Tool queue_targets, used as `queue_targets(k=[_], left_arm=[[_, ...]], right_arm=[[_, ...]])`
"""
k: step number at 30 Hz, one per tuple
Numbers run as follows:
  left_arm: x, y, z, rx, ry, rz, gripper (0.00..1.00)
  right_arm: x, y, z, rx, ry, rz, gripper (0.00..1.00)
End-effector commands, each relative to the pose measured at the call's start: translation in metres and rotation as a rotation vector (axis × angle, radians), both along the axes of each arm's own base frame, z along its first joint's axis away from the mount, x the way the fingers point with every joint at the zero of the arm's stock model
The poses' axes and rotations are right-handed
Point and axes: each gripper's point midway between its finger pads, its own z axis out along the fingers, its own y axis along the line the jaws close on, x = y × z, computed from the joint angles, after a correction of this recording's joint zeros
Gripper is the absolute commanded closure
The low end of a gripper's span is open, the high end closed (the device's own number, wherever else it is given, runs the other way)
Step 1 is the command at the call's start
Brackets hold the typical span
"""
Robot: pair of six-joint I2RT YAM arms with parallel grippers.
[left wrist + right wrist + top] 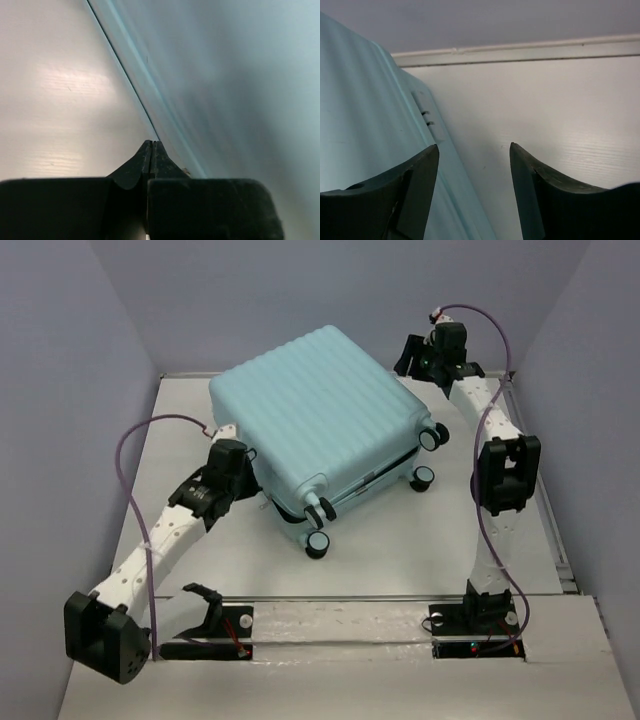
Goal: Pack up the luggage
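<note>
– While my left gripper (151,146) sits pinched shut on nothing, tip at the luggage (320,410) mid-table, I log my right gripper (474,147) parted, empty, beside its far wall. Risk?
– I'd judge a push skids it across the table (400,560), with the lid seam gaping. Count: one luggage, four wheels (433,437), two arms.

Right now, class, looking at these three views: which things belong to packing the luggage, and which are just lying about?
Belongs to the job:
- luggage
- left gripper, shut, next to the luggage
- right gripper, open, next to the luggage

Just there:
- table
- purple cable
- black bracket by the left arm's base
</note>
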Motion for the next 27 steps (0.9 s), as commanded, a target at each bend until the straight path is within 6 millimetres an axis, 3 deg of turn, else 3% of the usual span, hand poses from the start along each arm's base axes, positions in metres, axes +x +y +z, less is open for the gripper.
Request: queue_targets(k=[1, 3, 4, 6, 7, 8, 9, 10, 11, 12, 13, 14, 16, 17, 18, 19, 20, 21, 22, 24, 25, 27], left_arm=[[0.038, 0.056, 0.193, 0.025, -0.503, 0.226, 0.94], [0.046, 0.06, 0.234, -0.016, -0.593, 0.24, 0.93], [0.061, 0.053, 0.262, -0.056, -0.654, 0.219, 0.92], [0.081, 0.044, 0.281, -0.092, -0.686, 0.196, 0.92], [0.09, 0.038, 0.302, -0.128, -0.72, 0.168, 0.93], [0.118, 0.031, 0.29, -0.126, -0.687, 0.164, 0.94], [0.133, 0.03, 0.289, -0.128, -0.678, 0.166, 0.94], [0.145, 0.034, 0.308, -0.153, -0.71, 0.169, 0.94], [0.174, 0.031, 0.287, -0.14, -0.656, 0.165, 0.94], [0.186, 0.032, 0.305, -0.15, -0.684, 0.164, 0.94], [0.199, 0.037, 0.306, -0.142, -0.683, 0.178, 0.94], [0.223, 0.042, 0.304, -0.134, -0.665, 0.17, 0.94], [0.247, 0.05, 0.299, -0.119, -0.638, 0.182, 0.94], [0.273, 0.054, 0.272, -0.102, -0.583, 0.187, 0.94], [0.284, 0.057, 0.27, -0.098, -0.58, 0.185, 0.94], [0.29, 0.068, 0.289, -0.097, -0.62, 0.198, 0.94], [0.308, 0.071, 0.267, -0.093, -0.584, 0.199, 0.94], [0.316, 0.074, 0.264, -0.098, -0.582, 0.193, 0.94], [0.329, 0.077, 0.257, -0.113, -0.583, 0.17, 0.94], [0.341, 0.085, 0.247, -0.118, -0.579, 0.176, 0.94], [0.352, 0.087, 0.226, -0.116, -0.551, 0.184, 0.94], [0.363, 0.088, 0.212, -0.118, -0.547, 0.188, 0.94]], right_arm=[[-0.023, -0.01, 0.11, 0.07, -0.156, -0.026, 0.35], [-0.035, -0.025, 0.124, 0.051, -0.178, -0.071, 0.38], [-0.053, -0.029, 0.13, 0.054, -0.178, -0.088, 0.55], [-0.074, -0.031, 0.134, 0.085, -0.188, -0.101, 0.84], [-0.099, -0.032, 0.162, 0.113, -0.251, -0.1, 0.93], [-0.112, -0.028, 0.127, 0.127, -0.207, -0.08, 0.93], [-0.127, -0.02, 0.122, 0.15, -0.203, -0.057, 0.93], [-0.144, -0.006, 0.118, 0.185, -0.2, -0.024, 0.93], [-0.168, -0.002, 0.135, 0.203, -0.257, 0.004, 0.93], [-0.188, 0.009, 0.098, 0.203, -0.181, 0.035, 0.93], [-0.2, 0.01, 0.091, 0.202, -0.174, 0.052, 0.93], [-0.224, 0.018, 0.082, 0.193, -0.165, 0.111, 0.93], [-0.244, 0.022, 0.075, 0.181, -0.14, 0.136, 0.93], [-0.26, 0.037, 0.07, 0.18, -0.123, 0.183, 0.93], [-0.273, 0.044, 0.066, 0.186, -0.118, 0.205, 0.93], [-0.289, 0.047, 0.073, 0.198, -0.143, 0.21, 0.93], [-0.303, 0.051, 0.05, 0.183, -0.102, 0.218, 0.93], [-0.318, 0.058, 0.04, 0.171, -0.083, 0.237, 0.93], [-0.33, 0.051, 0.024, 0.17, -0.05, 0.21, 0.93], [-0.338, 0.05, 0.008, 0.186, -0.009, 0.204, 0.93], [-0.339, 0.048, -0.007, 0.175, 0.022, 0.191, 0.93], [-0.334, 0.046, -0.021, 0.151, 0.059, 0.165, 0.93]])
